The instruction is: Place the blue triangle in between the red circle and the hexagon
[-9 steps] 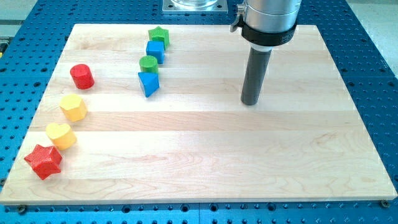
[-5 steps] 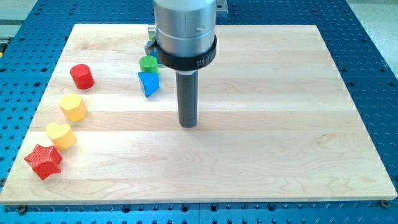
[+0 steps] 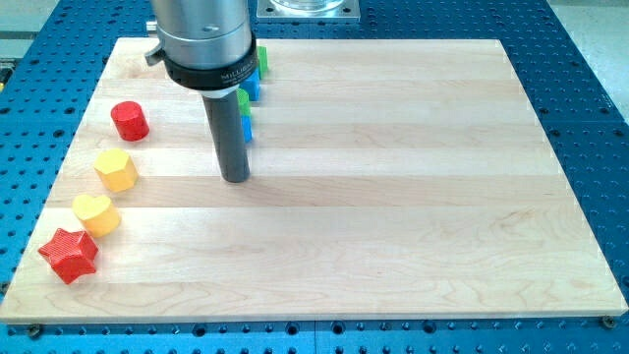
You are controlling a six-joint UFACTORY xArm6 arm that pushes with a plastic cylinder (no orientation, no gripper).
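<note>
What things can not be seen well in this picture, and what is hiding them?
- Blue triangle, camera view: only a sliver shows at the rod's right edge; shape unreadable.
- Green blocks and another blue block: mostly behind the arm's body; shapes unreadable.
- Whether my tip touches the triangle: the rod hides it.

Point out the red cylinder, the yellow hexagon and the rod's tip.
red cylinder [image 3: 130,121]: camera view, middle of the block.
yellow hexagon [image 3: 116,169]: camera view, middle of the block.
my tip [image 3: 234,179]: camera view, the rod's very end, toward the view's right of both blocks.
</note>
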